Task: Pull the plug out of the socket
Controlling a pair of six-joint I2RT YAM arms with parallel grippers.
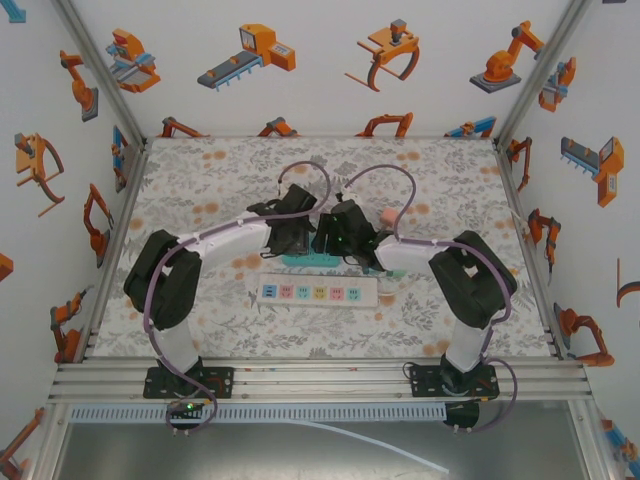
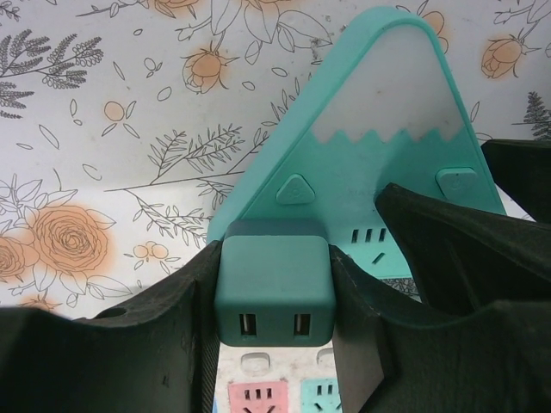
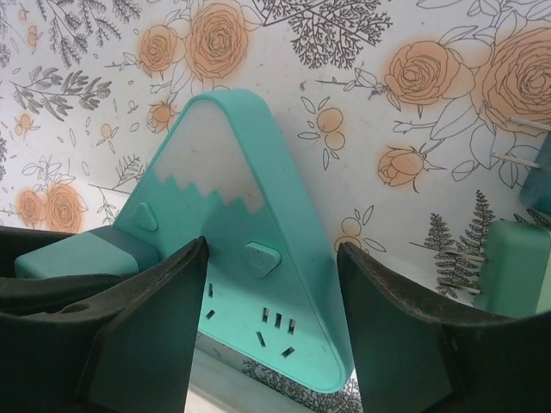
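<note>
**Left hand clamps the plug at the socket's corner**

The dark-teal plug (image 2: 274, 288) (a small cube with two USB slots facing the left wrist camera) sits against one lower corner of the triangular teal socket (image 2: 387, 129), touching it. The left hand (image 2: 274, 320) is closed on the plug, one black finger (image 2: 164, 335) pressed to each of its sides. The socket stands on edge over the flowered worktop (image 2: 103, 129), near the middle, just beyond a white power strip (image 1: 317, 291) with coloured outlets. The right hand (image 3: 271, 327) straddles the socket from the other side, its fingers set partly apart with the socket's outlet face between them. Whether they actually press on its edges I cannot tell. A second teal block (image 3: 516, 267) lies on the worktop to the right of that hand.
</note>
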